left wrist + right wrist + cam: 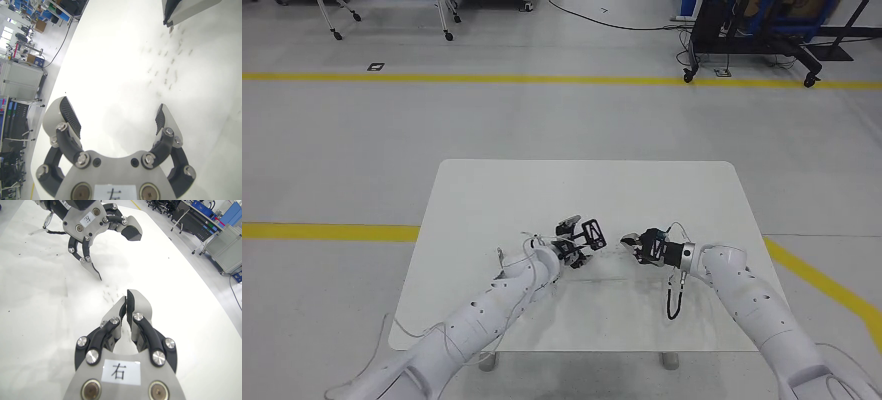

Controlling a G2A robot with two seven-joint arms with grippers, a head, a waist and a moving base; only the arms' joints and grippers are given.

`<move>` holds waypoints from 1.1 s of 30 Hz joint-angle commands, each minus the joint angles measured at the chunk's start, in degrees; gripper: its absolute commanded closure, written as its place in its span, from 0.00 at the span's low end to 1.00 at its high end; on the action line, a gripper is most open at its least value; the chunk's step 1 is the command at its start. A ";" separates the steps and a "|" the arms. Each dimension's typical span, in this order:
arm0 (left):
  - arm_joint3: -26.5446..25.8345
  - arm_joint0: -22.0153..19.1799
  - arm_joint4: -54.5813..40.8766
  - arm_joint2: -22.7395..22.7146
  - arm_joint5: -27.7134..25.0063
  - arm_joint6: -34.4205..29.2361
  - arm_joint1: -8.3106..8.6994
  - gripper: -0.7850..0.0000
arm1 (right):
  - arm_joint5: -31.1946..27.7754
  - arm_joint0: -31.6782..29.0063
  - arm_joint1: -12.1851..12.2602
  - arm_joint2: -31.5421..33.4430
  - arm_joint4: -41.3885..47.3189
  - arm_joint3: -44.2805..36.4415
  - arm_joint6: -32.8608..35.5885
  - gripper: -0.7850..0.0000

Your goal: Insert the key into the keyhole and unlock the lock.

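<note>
Oddly, my left wrist view is showing a small grey sliver [171, 28], perhaps the key, at the tip of my pinched-shut right hand [126, 295]; my left hand [113, 103] is hovering wide open, empty, over the tabletop [542, 190]

left gripper [584, 233] spread open, near right gripper [627, 242], over the white table [492, 190].

- I see my white left arm [492, 305] angled inward; its silver-and-black left gripper [113, 106] has both ribbed fingers spread wide apart.
- My white right arm [742, 290] mirrors it; its silver-and-black right gripper [126, 298] points toward the left one, pads pressed together.
</note>
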 commanded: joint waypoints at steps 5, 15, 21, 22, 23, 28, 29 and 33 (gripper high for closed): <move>0.92 0.18 -0.20 -0.20 1.26 1.39 -0.81 0.00 | 0.00 0.00 0.00 0.00 0.00 0.00 0.00 1.00; -7.93 1.19 0.85 -7.53 5.83 0.39 0.65 0.00 | 0.00 0.00 0.00 0.00 0.00 0.00 0.00 1.00; -23.30 8.38 3.76 -18.20 7.90 -1.62 4.04 0.00 | 0.00 0.00 0.00 0.00 0.00 0.00 0.00 1.00; -23.30 8.38 3.76 -18.20 7.90 -1.62 4.04 0.00 | 0.38 -0.10 -0.02 0.08 0.28 -0.04 0.16 1.00; -23.30 8.38 3.76 -18.20 7.90 -1.62 4.04 0.00 | 1.44 -0.46 -0.15 0.28 1.56 -0.53 0.68 1.00; -23.30 8.38 3.76 -18.20 7.90 -1.62 4.04 0.00 | 0.36 -1.36 -0.35 2.71 11.17 -2.79 0.51 1.00; -23.30 8.38 3.76 -18.20 7.90 -1.62 4.04 0.00 | -1.43 -1.45 -0.35 3.38 13.92 -2.68 0.65 1.00; -23.30 8.38 3.76 -18.20 7.90 -1.62 4.04 0.00 | -6.60 -1.02 -0.63 5.20 24.02 -1.75 3.60 1.00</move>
